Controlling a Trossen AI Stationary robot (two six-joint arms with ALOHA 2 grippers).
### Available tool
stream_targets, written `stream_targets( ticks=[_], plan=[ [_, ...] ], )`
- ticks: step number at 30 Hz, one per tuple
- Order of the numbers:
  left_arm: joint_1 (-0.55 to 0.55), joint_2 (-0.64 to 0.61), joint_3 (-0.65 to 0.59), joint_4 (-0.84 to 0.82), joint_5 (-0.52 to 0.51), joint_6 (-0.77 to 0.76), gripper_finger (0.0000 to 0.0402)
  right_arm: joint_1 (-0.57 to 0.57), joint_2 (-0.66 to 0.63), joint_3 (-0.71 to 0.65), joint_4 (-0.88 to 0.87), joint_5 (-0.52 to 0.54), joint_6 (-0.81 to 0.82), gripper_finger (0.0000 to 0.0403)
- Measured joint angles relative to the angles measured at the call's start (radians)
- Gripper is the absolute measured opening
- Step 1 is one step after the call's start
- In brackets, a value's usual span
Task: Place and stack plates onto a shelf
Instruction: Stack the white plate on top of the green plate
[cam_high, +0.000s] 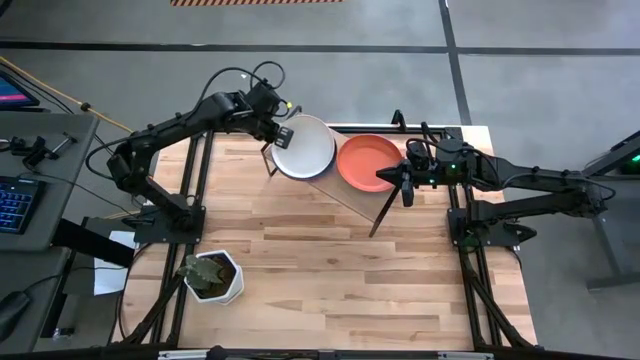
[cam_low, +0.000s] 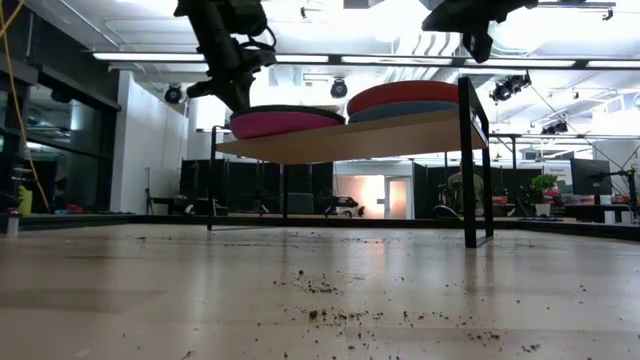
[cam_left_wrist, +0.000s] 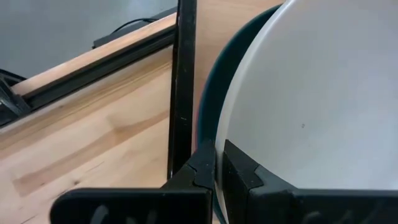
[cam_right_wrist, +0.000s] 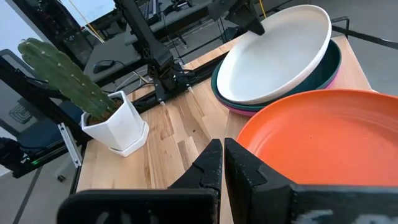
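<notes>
Taking the shelf as the landmark: nearest the table's front edge, well clear of the shelf, stands the white hexagonal pot with a cactus. On the shelf itself are two stacks. At the left arm's end sits the white plate on a dark green plate over a magenta one; at the right arm's end, the coral red plate tops a blue-grey one.

The left tool is at the white plate's outer rim, on the side away from the coral stack. In its wrist view the fingers stand nearly together with the rim running into the narrow slot between them — so it looks clamped on the white plate, though whether it has real grip I cannot confirm. The plate lies straight ahead of this tool, tilted on its stack, the rim on the gripper's side held up.

The right tool hovers just beside the coral plate's rim at the shelf's other end, fingers close together and holding nothing (the plate sits ahead of them, apart).

Judging by this, the left arm is nearer the working plate, and releasing cleanly is what remains.
</notes>
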Motion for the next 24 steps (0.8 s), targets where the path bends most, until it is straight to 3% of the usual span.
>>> stream_targets(
  ticks=[7,16,24],
  plan=[
    [0.0,0.0,0.0,0.007,0.0,0.008,0.0003,0.0,0.0,0.0,0.0,0.0,0.0,0.0],
    [0.0,0.0,0.0,0.015,-0.006,0.018,0.0045,0.0,0.001,0.0,0.0,0.0,0.0,0.0],
    [-0.003,0.001,0.0,0.015,-0.012,0.009,0.006,0.0,0.001,0.0,0.0,0.0,0.0,0.0]
  ],
)
